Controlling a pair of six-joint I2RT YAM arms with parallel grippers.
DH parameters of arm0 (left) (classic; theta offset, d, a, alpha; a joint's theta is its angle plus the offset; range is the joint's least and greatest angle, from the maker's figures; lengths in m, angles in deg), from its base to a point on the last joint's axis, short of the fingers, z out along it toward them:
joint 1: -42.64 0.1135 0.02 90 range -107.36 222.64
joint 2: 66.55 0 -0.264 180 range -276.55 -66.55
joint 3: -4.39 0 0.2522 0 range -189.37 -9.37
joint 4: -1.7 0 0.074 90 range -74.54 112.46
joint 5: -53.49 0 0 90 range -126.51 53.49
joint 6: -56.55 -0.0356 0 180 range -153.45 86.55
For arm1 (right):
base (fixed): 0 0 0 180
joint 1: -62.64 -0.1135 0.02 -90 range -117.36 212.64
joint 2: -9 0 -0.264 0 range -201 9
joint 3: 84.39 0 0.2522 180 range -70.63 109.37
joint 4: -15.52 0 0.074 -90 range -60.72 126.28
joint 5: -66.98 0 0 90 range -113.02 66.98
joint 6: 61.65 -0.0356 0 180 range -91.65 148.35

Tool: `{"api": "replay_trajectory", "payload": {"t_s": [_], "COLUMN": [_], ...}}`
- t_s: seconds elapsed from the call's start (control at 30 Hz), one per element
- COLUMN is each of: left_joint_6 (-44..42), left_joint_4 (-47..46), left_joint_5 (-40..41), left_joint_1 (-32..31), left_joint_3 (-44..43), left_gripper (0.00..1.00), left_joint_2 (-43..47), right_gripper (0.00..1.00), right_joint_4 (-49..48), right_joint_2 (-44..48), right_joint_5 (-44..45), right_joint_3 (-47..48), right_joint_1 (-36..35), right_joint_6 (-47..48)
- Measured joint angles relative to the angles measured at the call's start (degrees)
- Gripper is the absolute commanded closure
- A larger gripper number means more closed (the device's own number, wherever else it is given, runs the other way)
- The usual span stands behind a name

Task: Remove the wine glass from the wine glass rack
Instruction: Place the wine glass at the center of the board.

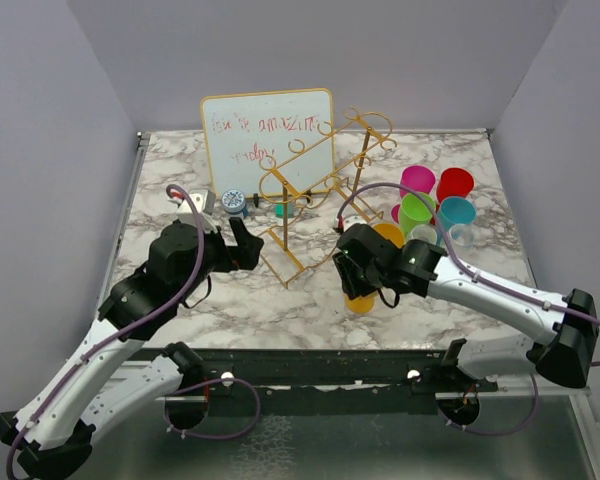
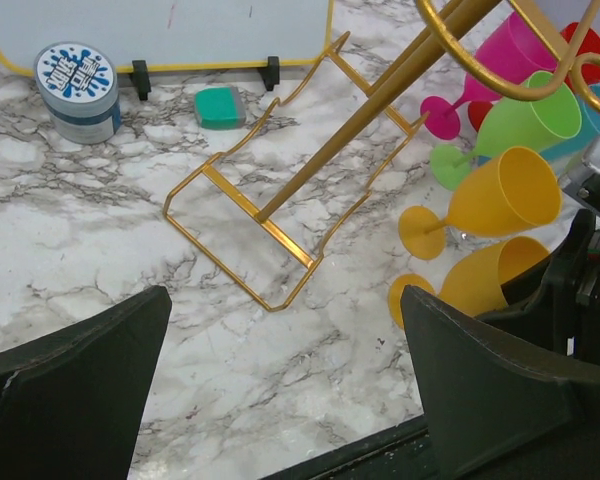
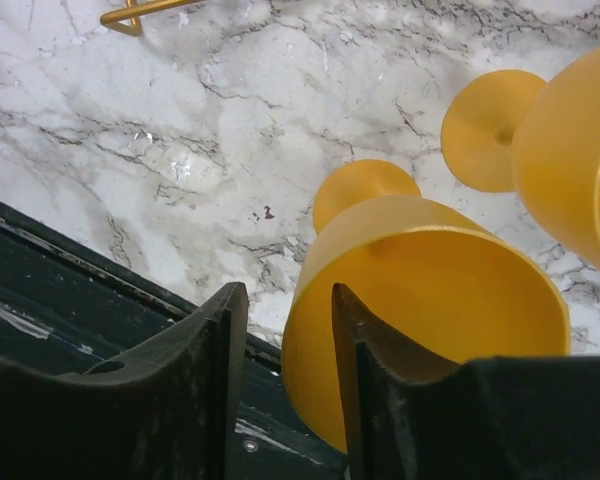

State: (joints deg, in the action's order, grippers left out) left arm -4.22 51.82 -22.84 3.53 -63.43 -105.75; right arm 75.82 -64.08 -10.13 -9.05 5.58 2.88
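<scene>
The gold wire wine glass rack (image 1: 320, 180) stands mid-table, its base frame (image 2: 270, 215) ahead of my left gripper. A yellow wine glass (image 1: 361, 302) stands on the marble near the front edge; the right wrist view shows its bowl (image 3: 430, 290) from above. My right gripper (image 1: 358, 275) is over it, open: one finger (image 3: 365, 350) sits inside the bowl, the other (image 3: 225, 340) is outside, with a gap to the wall. My left gripper (image 1: 245, 245) hovers left of the rack, wide open and holding nothing (image 2: 285, 330).
A second yellow glass (image 1: 388, 235) stands just behind, with pink (image 1: 417, 182), red (image 1: 455, 185), green (image 1: 416, 212) and blue (image 1: 457, 213) glasses clustered at the right. A whiteboard (image 1: 268, 125), a round tin (image 1: 234, 203) and a teal eraser (image 2: 220, 107) stand at the back left.
</scene>
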Motion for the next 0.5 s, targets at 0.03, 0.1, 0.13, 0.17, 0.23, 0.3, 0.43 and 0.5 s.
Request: {"api": "replay_trajectory", "payload": {"t_s": [0.03, 0.1, 0.13, 0.17, 0.23, 0.3, 0.43, 0.5], "left_joint_6": [-0.3, -1.1, -1.6, -2.4, -3.4, -4.9, -7.6, -9.1], "left_joint_4": [0.3, 1.0, 1.6, 2.5, 3.3, 4.0, 5.3, 5.8], "left_joint_5": [-0.3, -0.3, -0.2, 0.1, 1.0, 2.6, 5.9, 6.8], "left_joint_1": [0.0, 0.0, 0.0, 0.0, 0.0, 0.0, 0.1, 0.5], "left_joint_3": [-0.8, -2.5, -3.5, -4.9, -6.5, -7.5, -9.3, -10.7], "left_gripper": [0.01, 0.01, 0.01, 0.01, 0.01, 0.01, 0.01, 0.01], "left_joint_2": [-0.7, -2.1, -3.0, -3.9, -5.3, -6.3, -8.0, -9.2], "right_gripper": [0.47, 0.42, 0.39, 0.36, 0.31, 0.28, 0.22, 0.2], "right_joint_4": [0.0, 0.4, 0.5, 0.8, 1.2, 1.4, 1.6, 2.0], "right_joint_2": [0.1, 0.8, 1.6, 2.6, 5.8, 9.6, 15.5, 16.0], "right_joint_5": [-0.2, -0.3, -0.3, -0.3, -0.3, 0.4, 5.8, 9.9], "right_joint_3": [0.2, 0.9, 1.4, 1.9, 3.3, 5.3, 11.9, 15.9], "right_joint_1": [0.0, 0.0, 0.0, 0.0, 0.0, 0.0, 0.0, 0.0], "right_joint_6": [0.0, 0.0, 0.0, 0.0, -0.1, -0.6, -1.7, -2.0]}}
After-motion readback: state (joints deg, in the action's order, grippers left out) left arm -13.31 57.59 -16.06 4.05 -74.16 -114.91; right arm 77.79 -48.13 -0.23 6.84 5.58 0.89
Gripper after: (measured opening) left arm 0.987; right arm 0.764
